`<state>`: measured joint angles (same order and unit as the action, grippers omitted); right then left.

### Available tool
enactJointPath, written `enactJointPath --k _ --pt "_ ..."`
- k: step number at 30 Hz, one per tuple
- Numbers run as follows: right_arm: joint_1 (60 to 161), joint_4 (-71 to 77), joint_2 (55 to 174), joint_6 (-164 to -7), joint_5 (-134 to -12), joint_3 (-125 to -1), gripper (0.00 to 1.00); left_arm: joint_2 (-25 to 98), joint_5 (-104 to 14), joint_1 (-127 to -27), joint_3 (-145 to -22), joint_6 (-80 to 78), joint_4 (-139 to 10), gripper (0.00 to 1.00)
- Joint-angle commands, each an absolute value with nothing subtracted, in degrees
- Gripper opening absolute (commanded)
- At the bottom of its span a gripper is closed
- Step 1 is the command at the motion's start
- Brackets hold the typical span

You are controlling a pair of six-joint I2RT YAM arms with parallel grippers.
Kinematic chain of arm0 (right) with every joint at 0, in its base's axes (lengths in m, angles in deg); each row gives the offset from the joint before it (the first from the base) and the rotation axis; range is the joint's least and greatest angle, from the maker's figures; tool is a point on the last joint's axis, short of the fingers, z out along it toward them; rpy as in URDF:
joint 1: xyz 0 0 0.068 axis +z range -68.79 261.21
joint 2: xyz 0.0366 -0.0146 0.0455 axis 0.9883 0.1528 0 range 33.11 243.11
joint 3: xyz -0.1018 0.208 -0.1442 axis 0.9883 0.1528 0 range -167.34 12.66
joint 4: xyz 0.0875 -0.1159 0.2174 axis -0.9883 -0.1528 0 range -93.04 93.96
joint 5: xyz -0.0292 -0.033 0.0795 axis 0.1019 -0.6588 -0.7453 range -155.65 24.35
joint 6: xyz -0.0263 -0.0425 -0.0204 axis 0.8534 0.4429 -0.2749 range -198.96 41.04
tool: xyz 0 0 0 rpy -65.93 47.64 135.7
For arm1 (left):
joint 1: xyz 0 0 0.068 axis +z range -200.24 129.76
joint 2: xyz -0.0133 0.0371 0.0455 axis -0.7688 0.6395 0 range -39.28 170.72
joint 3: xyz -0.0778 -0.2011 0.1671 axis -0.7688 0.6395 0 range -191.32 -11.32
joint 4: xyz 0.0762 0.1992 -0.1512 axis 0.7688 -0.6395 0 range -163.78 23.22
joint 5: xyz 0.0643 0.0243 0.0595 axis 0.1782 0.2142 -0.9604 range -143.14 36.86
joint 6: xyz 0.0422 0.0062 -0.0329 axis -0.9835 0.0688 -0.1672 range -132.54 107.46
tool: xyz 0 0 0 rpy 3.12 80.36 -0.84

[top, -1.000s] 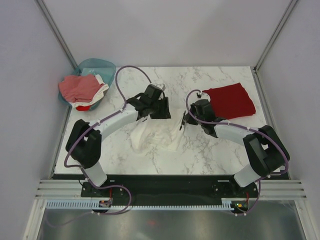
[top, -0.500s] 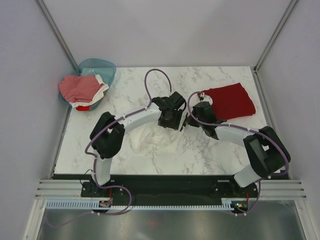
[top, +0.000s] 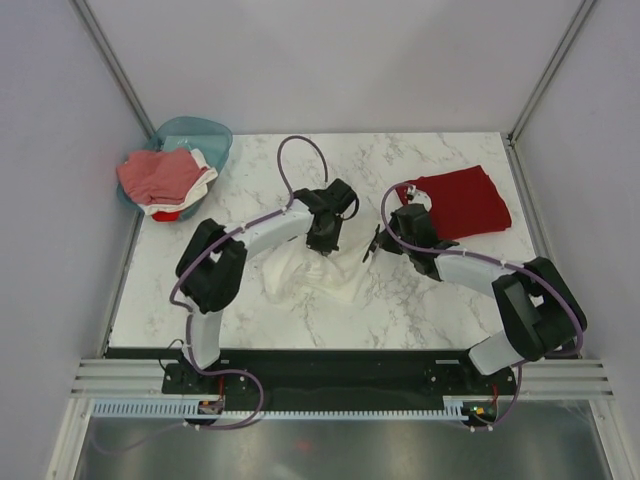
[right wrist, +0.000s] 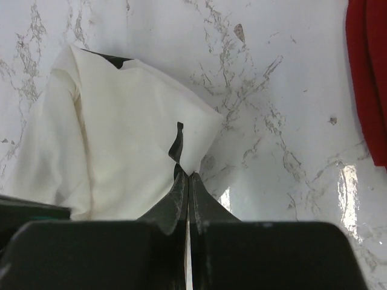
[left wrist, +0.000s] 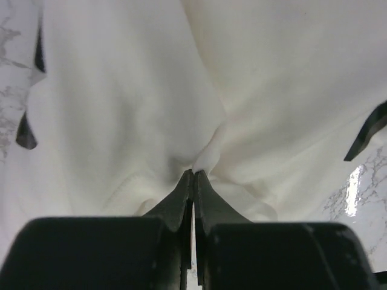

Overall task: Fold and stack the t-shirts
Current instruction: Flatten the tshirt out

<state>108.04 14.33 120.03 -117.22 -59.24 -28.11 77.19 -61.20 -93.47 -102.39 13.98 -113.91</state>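
- T-shirts lying on the table (top: 420,300): two. One white t-shirt (top: 300,272) is crumpled at the centre, and one dark red t-shirt (top: 462,203) lies at 2 o'clock.
- Garments heaped at 10 o'clock: three layers show. There is one pinkish-red t-shirt (top: 160,173), one white layer (top: 203,160) and one red scrap (top: 168,215). The true number cannot be told.
- Teal basket (top: 205,130): one.
- Arms: two, the left arm (top: 250,235) and the right arm (top: 470,268).
- Grippers: two, the left gripper (left wrist: 193,174) and the right gripper (right wrist: 186,175). Each has two fingers (left wrist: 175,205), four in all, and each pair is pinched on the white t-shirt.
- Purple cables (top: 300,139): two.
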Motion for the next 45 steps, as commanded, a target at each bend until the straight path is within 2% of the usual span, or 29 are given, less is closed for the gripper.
enactJointPath --k 1,10,12,13,15,18,22,29,36,39,40,42,43,45 --pt "107.14 16.53 117.14 -118.51 -56.96 -27.24 0.01 62.97 -63.87 -93.4 -96.88 14.53 -107.58 0.02" --pt "103.62 16.97 111.43 -122.29 -53.09 -22.59 0.03 36.43 -68.96 -85.67 -77.78 22.43 -94.84 0.02" --pt "103.71 17.32 108.63 -121.68 -52.21 -21.44 0.25 33.6 -69.23 -84.09 -74.19 24.19 -92.98 0.02" --pt "103.62 17.85 108.0 -121.5 -52.2 -21.0 0.62 32.45 -69.31 -83.82 -73.12 24.11 -91.66 0.02" --pt "103.62 18.55 106.68 -119.75 -54.12 -20.74 0.68 29.38 -68.7 -83.82 -70.4 23.58 -87.62 0.02" --pt "103.97 22.41 106.32 -117.38 -58.08 -20.21 0.65 28.14 -68.17 -83.82 -69.51 23.58 -86.29 0.02" --pt "106.51 26.38 108.78 -114.65 -64.93 -20.99 0.57 29.19 -67.21 -83.82 -70.03 23.32 -86.38 0.02" --pt "109.69 24.0 120.02 -113.41 -70.21 -27.76 0.61 30.33 -67.38 -83.82 -70.82 23.05 -87.08 0.02" --pt "109.77 24.8 125.57 -114.12 -74.7 -29.96 0.53 31.3 -66.33 -83.82 -71.09 23.14 -86.99 0.02" --pt "109.86 24.62 125.93 -114.03 -75.14 -30.4 0.37 31.91 -66.24 -83.73 -71.26 23.14 -87.08 0.02" --pt "109.86 24.44 125.49 -113.94 -74.88 -30.4 0.24 32.09 -66.5 -83.73 -71.35 22.97 -87.08 0.02" --pt "109.69 22.87 123.73 -113.76 -73.57 -30.49 0.11 32.97 -66.85 -83.56 -71.53 23.14 -87.52 0.02" --pt "109.69 22.08 122.77 -113.68 -70.52 -30.49 0.0 33.32 -67.11 -83.12 -71.53 23.58 -87.69 0.02" --pt "109.42 19.53 119.87 -113.85 -66.9 -29.88 0.0 34.37 -67.56 -82.33 -71.18 24.19 -87.78 0.02"
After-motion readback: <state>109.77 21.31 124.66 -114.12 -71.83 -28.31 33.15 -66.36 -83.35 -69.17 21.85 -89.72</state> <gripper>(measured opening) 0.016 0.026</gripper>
